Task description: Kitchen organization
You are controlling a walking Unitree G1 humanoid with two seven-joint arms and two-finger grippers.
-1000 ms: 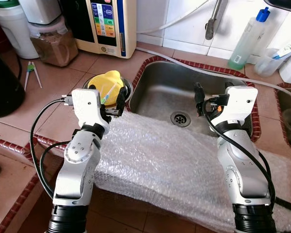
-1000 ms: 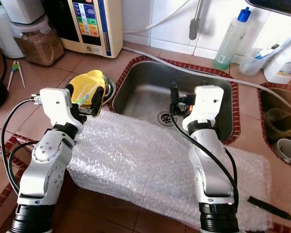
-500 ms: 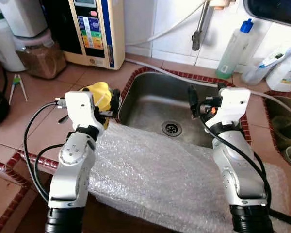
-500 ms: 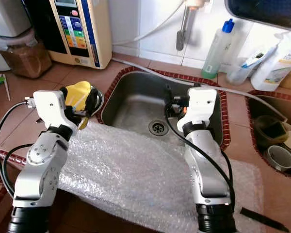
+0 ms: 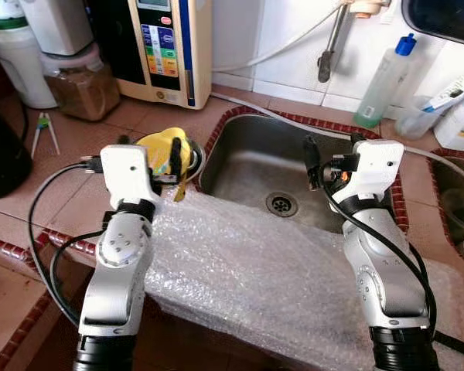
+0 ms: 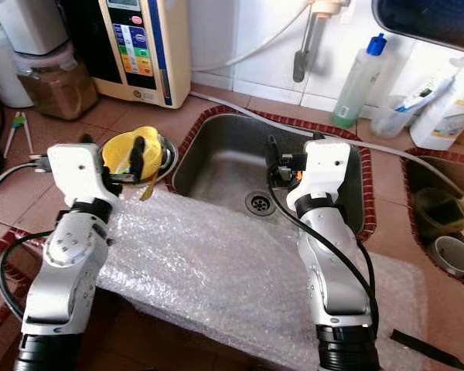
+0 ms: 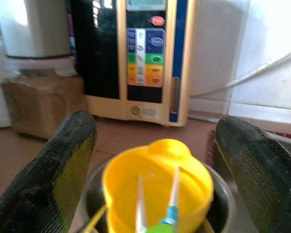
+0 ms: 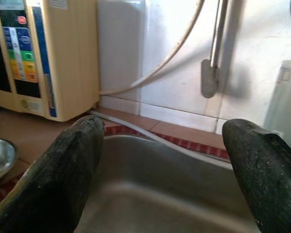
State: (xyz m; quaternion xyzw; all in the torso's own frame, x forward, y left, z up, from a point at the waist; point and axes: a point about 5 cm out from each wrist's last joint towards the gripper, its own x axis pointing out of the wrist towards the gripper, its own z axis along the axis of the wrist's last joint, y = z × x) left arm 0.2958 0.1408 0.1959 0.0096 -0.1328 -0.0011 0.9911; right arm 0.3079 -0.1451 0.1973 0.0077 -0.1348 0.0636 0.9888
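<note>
While eye views run: yellow cup (image 5: 168, 147) nested in steel bowl (image 6: 164, 151) on counter (image 5: 77, 154) left of sink (image 5: 294, 166); likely light, stiff, slick, best pinched at rim | left wrist: left tool (image 7: 150, 170) spread wide, straddling cup, grasping nothing | right wrist: right tool (image 8: 165, 170) spread, empty, over sink.

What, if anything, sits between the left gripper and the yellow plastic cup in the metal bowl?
Nothing visible. The left gripper is open, its fingers flanking the yellow plastic cup in the metal bowl. The bubble wrap sheet lies below the arm, not between them.
</note>
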